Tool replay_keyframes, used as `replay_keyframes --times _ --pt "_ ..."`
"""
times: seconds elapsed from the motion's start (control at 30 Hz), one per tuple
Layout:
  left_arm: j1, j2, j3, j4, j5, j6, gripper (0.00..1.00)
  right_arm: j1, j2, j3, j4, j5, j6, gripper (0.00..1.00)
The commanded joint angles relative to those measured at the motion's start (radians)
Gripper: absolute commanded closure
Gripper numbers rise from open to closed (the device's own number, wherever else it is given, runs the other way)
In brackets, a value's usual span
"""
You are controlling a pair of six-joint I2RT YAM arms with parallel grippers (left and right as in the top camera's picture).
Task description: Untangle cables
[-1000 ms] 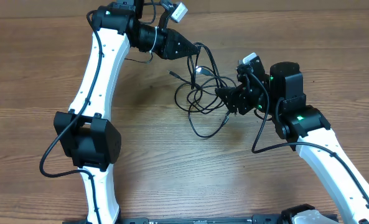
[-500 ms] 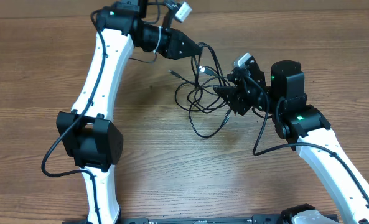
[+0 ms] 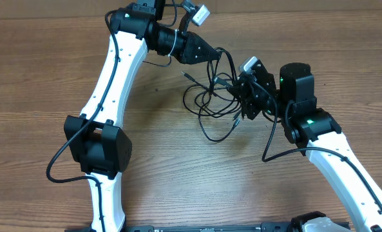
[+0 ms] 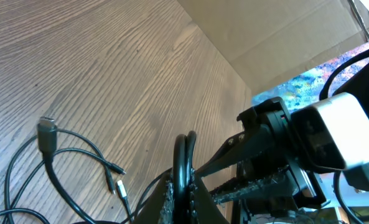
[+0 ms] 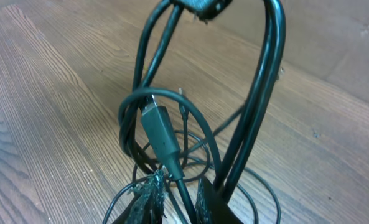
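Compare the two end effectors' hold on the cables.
The left end effector is shut on a loop of the cables; the right end effector straddles the cord below a plug, gap showing, grip unclear. Overhead, the left reaches in from the left, the right from the right. Both work one tangle.

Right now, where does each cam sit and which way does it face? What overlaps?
Overhead: above the table, looking straight down; shows both white arms, the left gripper and right gripper meeting at the cables.
Left wrist: looks past its own shut fingers, pinching a cable loop, across the wood at the right gripper.
Right wrist: looks past its own fingers up the raised cables and a plug.
Shared: overhead and left wrist both show the right gripper.
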Motion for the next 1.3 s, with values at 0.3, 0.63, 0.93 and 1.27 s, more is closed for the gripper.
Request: replay_keyframes --times 0.3,0.63,0.93,1.27 --pt "0.003 0.0 0.015 0.042 0.095 -0.042 0.95 -0.004 0.006 -0.003 -0.119 0.077 -0.007 0.87" --pt "0.035 0.0 0.015 0.044 0.118 -0.046 0.95 -0.004 0.006 -0.003 -0.226 0.135 -0.006 0.94" --pt "0.09 0.0 0.015 0.023 0.117 -0.056 0.96 -0.004 0.006 -0.002 -0.259 0.31 0.07 0.69" --pt "0.163 0.0 0.015 -0.027 0.116 -0.056 0.96 -0.008 0.006 -0.002 -0.236 0.34 0.155 0.0"
